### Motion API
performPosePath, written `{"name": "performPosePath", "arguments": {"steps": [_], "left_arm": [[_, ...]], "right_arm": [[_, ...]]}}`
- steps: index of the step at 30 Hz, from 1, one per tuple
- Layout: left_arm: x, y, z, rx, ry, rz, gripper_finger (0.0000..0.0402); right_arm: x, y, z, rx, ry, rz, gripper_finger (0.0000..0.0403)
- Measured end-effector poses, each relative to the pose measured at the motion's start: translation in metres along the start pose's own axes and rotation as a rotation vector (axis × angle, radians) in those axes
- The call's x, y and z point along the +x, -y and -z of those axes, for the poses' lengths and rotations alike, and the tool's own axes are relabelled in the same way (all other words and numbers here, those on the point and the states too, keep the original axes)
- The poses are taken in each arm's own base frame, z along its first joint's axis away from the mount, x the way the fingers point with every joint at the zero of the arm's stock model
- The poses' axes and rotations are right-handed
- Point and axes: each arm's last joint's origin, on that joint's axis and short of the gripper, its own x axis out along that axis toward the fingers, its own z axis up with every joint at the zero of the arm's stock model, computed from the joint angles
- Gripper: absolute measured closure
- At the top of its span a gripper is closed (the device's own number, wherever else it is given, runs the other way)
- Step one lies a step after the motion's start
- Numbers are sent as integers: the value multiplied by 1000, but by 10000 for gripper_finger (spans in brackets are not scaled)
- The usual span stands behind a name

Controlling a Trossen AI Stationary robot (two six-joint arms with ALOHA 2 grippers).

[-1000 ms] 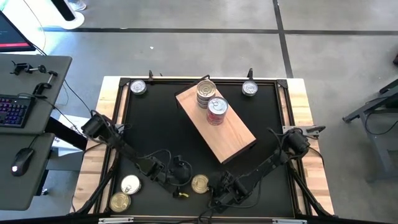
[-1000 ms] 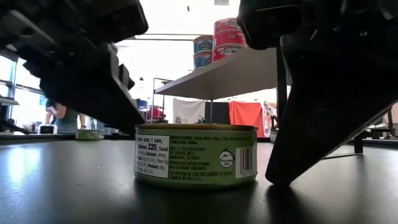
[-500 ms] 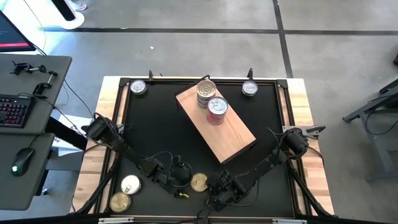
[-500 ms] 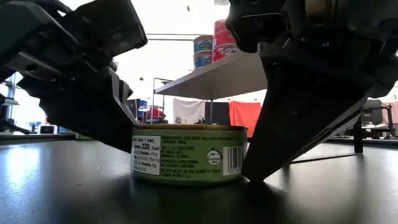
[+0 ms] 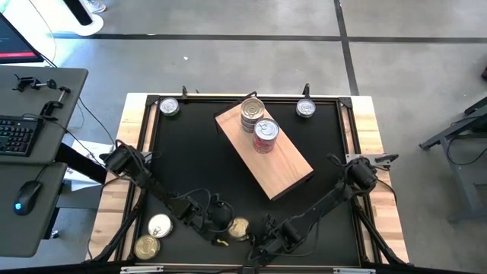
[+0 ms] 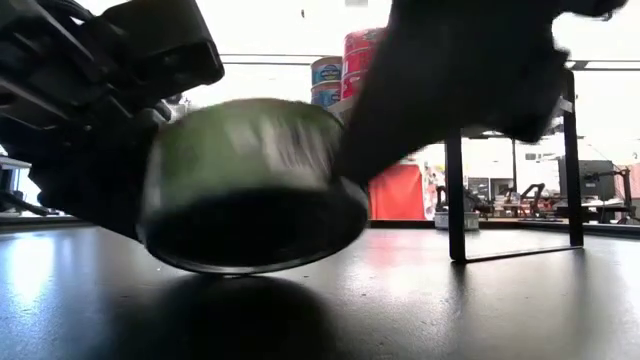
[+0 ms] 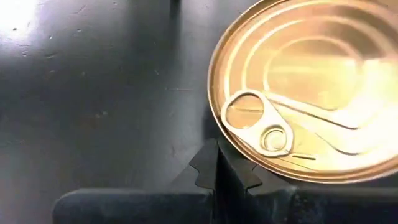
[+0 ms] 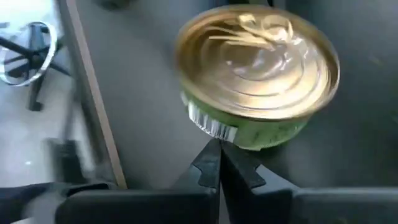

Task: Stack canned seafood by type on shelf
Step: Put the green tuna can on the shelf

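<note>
Both pincers are pressed fully together with nothing held. The left gripper [image 5: 222, 221] and the right gripper [image 5: 259, 237] sit low at the near edge of the black table [image 5: 183, 160], one on either side of a single round flat tin with a gold pull-tab lid and green side label [image 5: 238, 227].

So the whole thing hinges on this: the green-labelled tin is sandwiched right between the two closed tips, touching or as good as touching both. In the low view the tin [image 6: 255, 185] is tipped up on one edge, its lid leaning away from the right pincer and toward the left one, so its flat axis isn't vertical right now. From the left wrist the gold lid [image 7: 311, 93] is just past the closed fingers [image 7: 217, 168], slightly off to one side; from the right wrist the tin [image 8: 258, 74] is dead ahead of the shut tips [image 8: 219, 163].

Neither arm is clearly nearer; I'd call it a tie. My guess is one has to spread its fingers before any pickup works.

Farther out, well beyond both pincers, the light-brown rectangular wooden shelf board [image 5: 293, 164] lies angled with two short stacks of tins [image 5: 259, 122].
</note>
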Motion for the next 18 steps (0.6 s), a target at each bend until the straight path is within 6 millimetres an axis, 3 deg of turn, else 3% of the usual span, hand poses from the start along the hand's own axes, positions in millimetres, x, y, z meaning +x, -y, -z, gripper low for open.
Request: {"name": "performPosePath", "arguments": {"steps": [10,18], "left_arm": [[-3,4,3,-16,0,6,402],[-6,10,7,-55,-1,20,402]], "right_arm": [[-13,-15,-18,-54,67,-31,403],[-14,-15,-18,-58,65,-28,403]]}}
